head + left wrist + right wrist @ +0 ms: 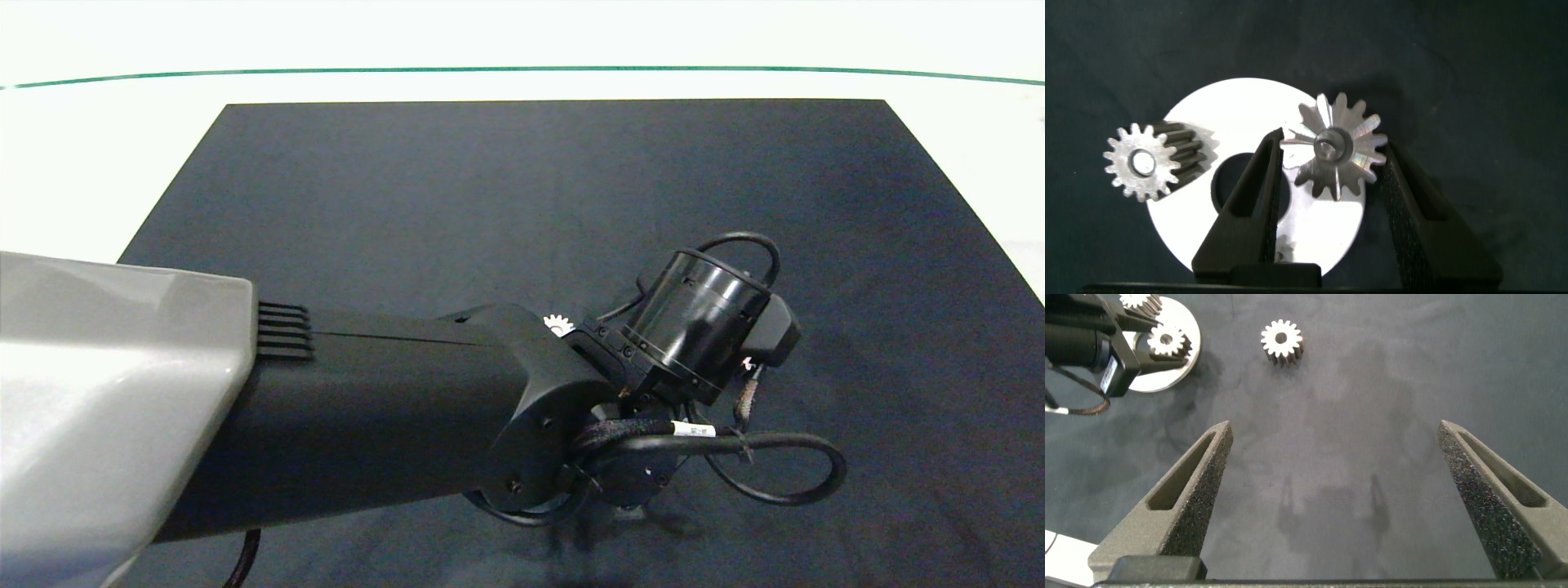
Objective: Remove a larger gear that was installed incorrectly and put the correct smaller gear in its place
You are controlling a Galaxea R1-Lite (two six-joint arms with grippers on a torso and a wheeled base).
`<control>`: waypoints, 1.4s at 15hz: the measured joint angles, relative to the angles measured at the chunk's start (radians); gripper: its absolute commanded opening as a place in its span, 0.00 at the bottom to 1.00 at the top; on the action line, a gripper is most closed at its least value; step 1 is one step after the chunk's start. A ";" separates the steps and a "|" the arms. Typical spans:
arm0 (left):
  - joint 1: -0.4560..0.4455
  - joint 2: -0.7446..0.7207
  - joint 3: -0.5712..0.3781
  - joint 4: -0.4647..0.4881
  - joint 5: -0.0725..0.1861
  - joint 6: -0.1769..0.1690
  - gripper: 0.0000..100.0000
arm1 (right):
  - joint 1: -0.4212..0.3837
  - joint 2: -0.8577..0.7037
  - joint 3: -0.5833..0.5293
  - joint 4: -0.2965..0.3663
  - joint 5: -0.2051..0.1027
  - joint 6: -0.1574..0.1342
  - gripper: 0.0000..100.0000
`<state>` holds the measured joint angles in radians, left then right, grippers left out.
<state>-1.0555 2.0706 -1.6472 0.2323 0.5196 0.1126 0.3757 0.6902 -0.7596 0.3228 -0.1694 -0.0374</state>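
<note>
Readable text: none could be made out in any view.
Cable tag [699,430]: a small white label sat on the left arm's wiring, its print too small to read.
Gears and disc: bore no visible markings.

A robotics lab bench: a dark mat [571,204] on a white bench [98,163], with metal gears on a white disc [1208,122].

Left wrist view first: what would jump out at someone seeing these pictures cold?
The larger gear, with its pointed teeth, sits between the left tool's fingers over a white disc, a smaller gear standing at the disc's edge. In the head view the left arm covers the black mat's near half. The right tool hangs open above bare mat, a loose gear beyond it.
</note>
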 measured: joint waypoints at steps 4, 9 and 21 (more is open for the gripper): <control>0.016 0.003 0.000 0.000 0.000 0.005 0.22 | 0.001 -0.002 0.007 0.001 0.000 0.000 1.00; 0.019 -0.006 0.012 0.005 0.000 0.001 0.22 | 0.001 -0.004 0.007 0.000 0.000 0.000 1.00; 0.003 -0.031 0.069 -0.001 0.001 -0.022 0.22 | 0.000 -0.010 0.008 0.002 0.000 0.000 1.00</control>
<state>-1.0530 2.0394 -1.5783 0.2317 0.5209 0.0909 0.3757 0.6806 -0.7519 0.3251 -0.1694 -0.0379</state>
